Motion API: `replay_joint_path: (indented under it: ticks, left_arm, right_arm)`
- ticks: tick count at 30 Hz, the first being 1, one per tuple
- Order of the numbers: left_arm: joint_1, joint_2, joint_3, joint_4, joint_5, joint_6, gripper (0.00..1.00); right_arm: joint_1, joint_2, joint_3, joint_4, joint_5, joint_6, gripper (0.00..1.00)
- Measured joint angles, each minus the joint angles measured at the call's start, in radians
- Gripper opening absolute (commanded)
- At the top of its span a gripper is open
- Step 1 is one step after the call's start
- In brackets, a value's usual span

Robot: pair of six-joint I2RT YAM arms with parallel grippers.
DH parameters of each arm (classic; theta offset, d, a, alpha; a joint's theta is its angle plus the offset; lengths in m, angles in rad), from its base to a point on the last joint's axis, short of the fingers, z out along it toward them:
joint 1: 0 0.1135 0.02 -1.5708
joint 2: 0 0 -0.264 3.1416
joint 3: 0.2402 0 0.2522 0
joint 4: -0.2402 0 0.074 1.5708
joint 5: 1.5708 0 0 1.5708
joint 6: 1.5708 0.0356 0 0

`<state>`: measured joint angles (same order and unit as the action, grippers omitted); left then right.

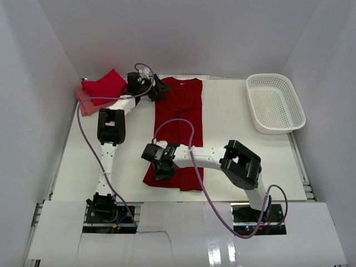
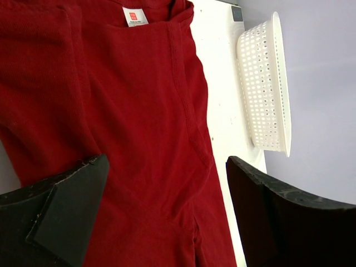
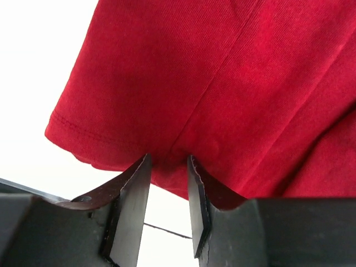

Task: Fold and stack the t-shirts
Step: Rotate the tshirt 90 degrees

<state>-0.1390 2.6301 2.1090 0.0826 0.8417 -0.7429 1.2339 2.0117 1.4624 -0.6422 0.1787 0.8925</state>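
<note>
Top view, near edge first: your right gripper (image 3: 165, 167) is low over the table (image 1: 239, 144) at the near-left corner of the red t-shirt (image 1: 178, 128), about 7 o'clock from table centre. In the right wrist view its fingers (image 3: 133, 194) stand close together with only a narrow slot between them. The hem (image 3: 83, 150) comes right down to the tips and dips into the slot. I can't tell whether the cloth is actually pinched or just lying at the mouth.

The shirt lies flat as a long narrow strip through the middle of the table, running 6 to 12 o'clock. Both sides look folded in, the hem end is near you and the collar end is far.

At the far end your left gripper (image 2: 167, 206) is over the shirt's far-left corner, about 11 o'clock. Its claw is spread wide with nothing in it. In the left wrist view there is red cloth under and between the two fingers (image 2: 67, 217). A white label (image 2: 135, 15) shows at the collar just past them.

Farther out at 10 o'clock, folded shirts (image 1: 103, 86) sit in the far-left corner, a bright red one on top of a pinker one, just beside the left arm's wrist.

At 2 o'clock a white basket (image 1: 275, 103) sits well apart from the shirt, at the table's right edge.
</note>
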Motion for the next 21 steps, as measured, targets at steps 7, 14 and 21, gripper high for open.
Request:
replay_joint_path:
  ticks: [7, 14, 21]
  left_arm:
    - [0.0, 0.0, 0.0, -0.008, 0.0, 0.003, 0.98]
    - [0.0, 0.0, 0.0, -0.009, 0.0, 0.005, 0.98]
    - [0.0, 0.0, 0.002, -0.012, 0.0, 0.006, 0.98]
  right_arm:
    - [0.014, 0.016, 0.044, -0.034, 0.006, -0.003, 0.28]
    - [0.017, 0.032, 0.047, -0.042, 0.007, -0.005, 0.3]
    - [0.017, 0.033, 0.048, -0.046, 0.011, -0.006, 0.18]
